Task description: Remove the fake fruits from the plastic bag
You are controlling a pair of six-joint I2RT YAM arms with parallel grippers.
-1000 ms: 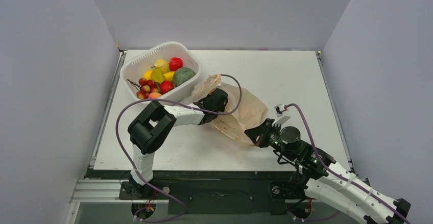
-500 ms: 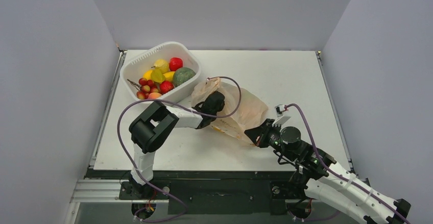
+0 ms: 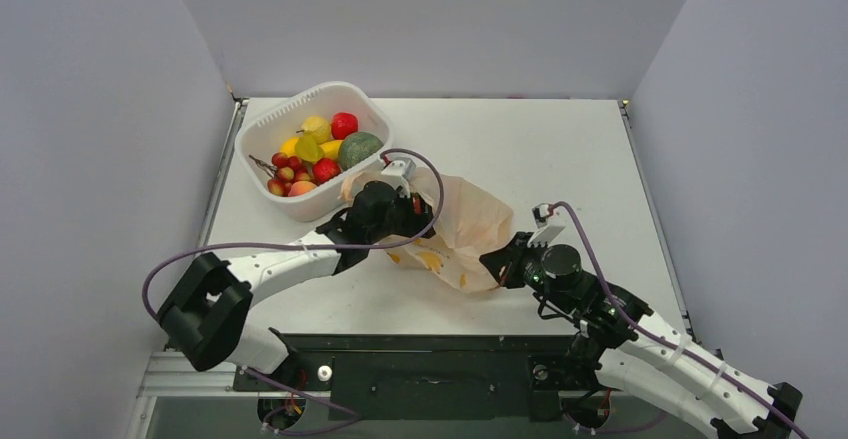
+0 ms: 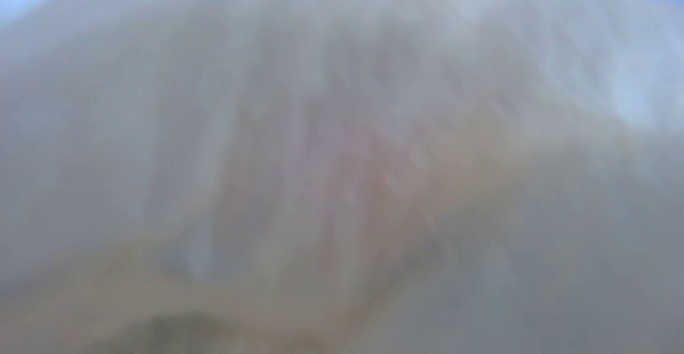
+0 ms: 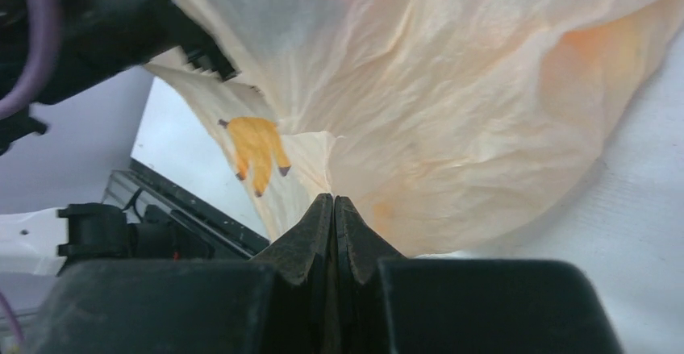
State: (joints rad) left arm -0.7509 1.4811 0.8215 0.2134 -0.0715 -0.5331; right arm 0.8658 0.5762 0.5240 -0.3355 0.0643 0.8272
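The pale peach plastic bag (image 3: 470, 224) lies crumpled mid-table. It fills the left wrist view (image 4: 339, 160) as a blur and shows in the right wrist view (image 5: 452, 88). My left gripper (image 3: 412, 211) is at the bag's left opening, its fingers hidden in the film. My right gripper (image 3: 497, 262) is shut on the bag's near right corner (image 5: 333, 201). An orange glow (image 5: 597, 43) shows through the film; no fruit shape is clear inside. Small yellow, lime and red fake fruits (image 3: 318, 149) lie in the white basket.
The white slotted basket (image 3: 300, 99) stands at the back left, close to the left gripper; it also holds a larger dark-green round fruit (image 3: 359, 148). Purple cables loop over both arms. Grey walls enclose the table.
My left arm has dropped its elbow to the lower left and its gripper has risen at the bag's mouth. The bag has bunched toward the front. The right gripper has hardly moved.
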